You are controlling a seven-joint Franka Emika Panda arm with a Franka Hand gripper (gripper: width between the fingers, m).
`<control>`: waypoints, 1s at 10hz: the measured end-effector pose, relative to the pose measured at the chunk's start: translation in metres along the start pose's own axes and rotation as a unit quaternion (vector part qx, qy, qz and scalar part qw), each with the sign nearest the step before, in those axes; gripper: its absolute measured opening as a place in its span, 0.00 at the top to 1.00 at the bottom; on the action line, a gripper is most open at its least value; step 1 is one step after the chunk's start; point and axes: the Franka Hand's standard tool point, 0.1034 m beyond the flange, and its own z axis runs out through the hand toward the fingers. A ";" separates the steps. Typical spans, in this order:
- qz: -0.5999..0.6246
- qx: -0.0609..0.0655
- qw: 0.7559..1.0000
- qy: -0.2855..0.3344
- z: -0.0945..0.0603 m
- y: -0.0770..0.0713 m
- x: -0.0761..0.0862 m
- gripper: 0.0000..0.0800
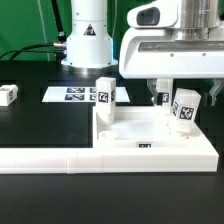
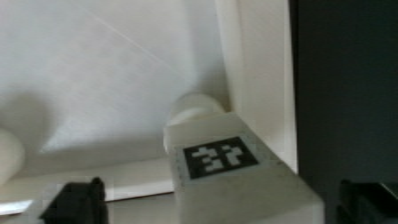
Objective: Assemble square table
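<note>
Black bench top (image 1: 30, 125) lies under all of it, dark against the white parts. My claw (image 2: 222, 200) hangs with its jaws spread wide and grips nothing. One leg (image 2: 222, 150) of the square table stands tilted between my fingertips (image 2: 80, 200), its tag facing my wrist camera, with a gap on either side. Its far end meets the tabletop (image 1: 150, 135) close to a corner, on the exterior view's right.

That tabletop lies flat on the bench, a small tag on its near edge. A second leg (image 1: 105, 97) stands upright at its far corner on the exterior view's left. A low white wall (image 1: 40, 157) runs on from the tabletop's near side toward that same left. Behind the second leg lies the marker board (image 1: 72, 95). A third leg (image 1: 8, 95) sits well apart, at the exterior view's left edge.
</note>
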 end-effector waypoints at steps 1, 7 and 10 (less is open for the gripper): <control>-0.025 0.000 1.000 0.001 0.000 0.000 0.000 0.19; -0.055 0.000 0.998 0.001 0.001 0.002 0.000 0.63; -0.015 0.001 1.000 0.004 0.001 0.001 0.000 0.63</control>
